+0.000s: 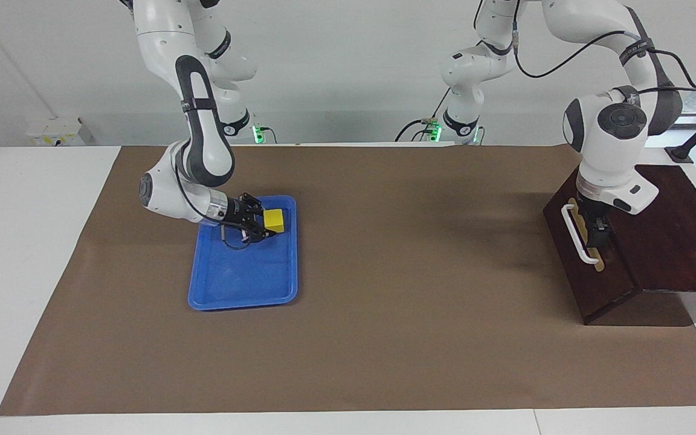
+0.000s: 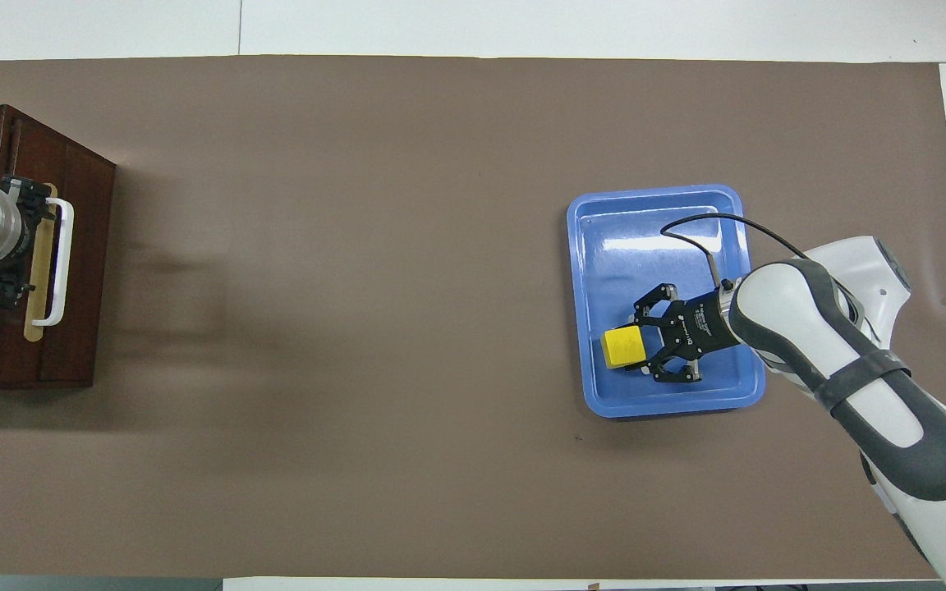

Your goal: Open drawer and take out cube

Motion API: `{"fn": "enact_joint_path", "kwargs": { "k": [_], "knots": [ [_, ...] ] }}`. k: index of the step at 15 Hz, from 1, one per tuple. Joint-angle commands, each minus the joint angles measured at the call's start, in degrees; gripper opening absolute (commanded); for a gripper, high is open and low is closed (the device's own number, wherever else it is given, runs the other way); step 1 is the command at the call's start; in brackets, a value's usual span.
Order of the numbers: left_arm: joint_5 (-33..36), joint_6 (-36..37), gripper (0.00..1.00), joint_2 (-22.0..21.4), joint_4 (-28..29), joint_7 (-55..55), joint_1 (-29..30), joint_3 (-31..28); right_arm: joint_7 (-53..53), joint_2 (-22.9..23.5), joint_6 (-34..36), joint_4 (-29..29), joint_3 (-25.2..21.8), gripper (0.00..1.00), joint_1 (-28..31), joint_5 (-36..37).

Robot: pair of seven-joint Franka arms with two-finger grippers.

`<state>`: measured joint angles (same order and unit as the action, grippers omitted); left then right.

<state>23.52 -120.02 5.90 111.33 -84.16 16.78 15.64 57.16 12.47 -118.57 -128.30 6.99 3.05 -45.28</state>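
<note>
The yellow cube is between the fingertips of my right gripper, which is shut on it. It sits low over the blue tray, in the part nearer to the robots. I cannot tell whether it touches the tray floor. The drawer of the dark wooden box stands closed, with its front flush. My left gripper hangs down at the drawer front, just inside the white bar handle.
The box stands at the left arm's end of the table. The tray lies toward the right arm's end. A brown mat covers the table between them.
</note>
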Motion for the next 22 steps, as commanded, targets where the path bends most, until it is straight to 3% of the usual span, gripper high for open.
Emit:
{"fn": "enact_joint_path", "kwargs": {
  "k": [1,5,7,8,9,13,16,22],
  "knots": [
    [1.44,-1.97,1.00,-0.54,1.35,1.55,1.68,0.27,-1.96,-2.09,-1.75,-2.57,0.39,0.00,0.55,-2.18],
    [1.44,-1.01,1.00,-0.36,0.82,1.46,0.72,0.44,-1.87,-2.18,-1.93,-2.92,0.39,0.00,0.46,-2.18],
    [0.48,-0.74,1.00,-0.10,0.04,1.28,-1.03,0.79,-2.05,-2.18,-1.93,-2.92,0.39,0.74,0.46,-2.18],
    [-1.00,0.13,1.00,-0.01,-0.84,1.37,-2.70,0.71,-2.05,-2.18,-1.93,-2.92,0.39,0.96,0.46,-2.10],
    [-3.54,0.92,1.00,0.34,-2.24,1.46,-3.41,0.79,-2.05,-2.18,-1.93,-2.92,0.39,1.00,0.46,-2.10],
    [-10.76,4.26,1.00,1.31,-8.04,4.60,-8.94,0.88,-1.44,-2.45,-1.58,-2.14,0.21,1.00,0.55,-2.10],
    [-16.57,7.42,1.00,0.53,-10.43,9.96,-11.24,0.97,-1.17,-5.16,1.32,0.84,0.04,1.00,0.55,-0.35],
    [-20.96,14.98,1.00,-4.57,-10.43,37.88,-13.79,1.50,-7.29,-6.31,11.17,17.27,0.04,1.00,1.61,18.79]
  ]
}}
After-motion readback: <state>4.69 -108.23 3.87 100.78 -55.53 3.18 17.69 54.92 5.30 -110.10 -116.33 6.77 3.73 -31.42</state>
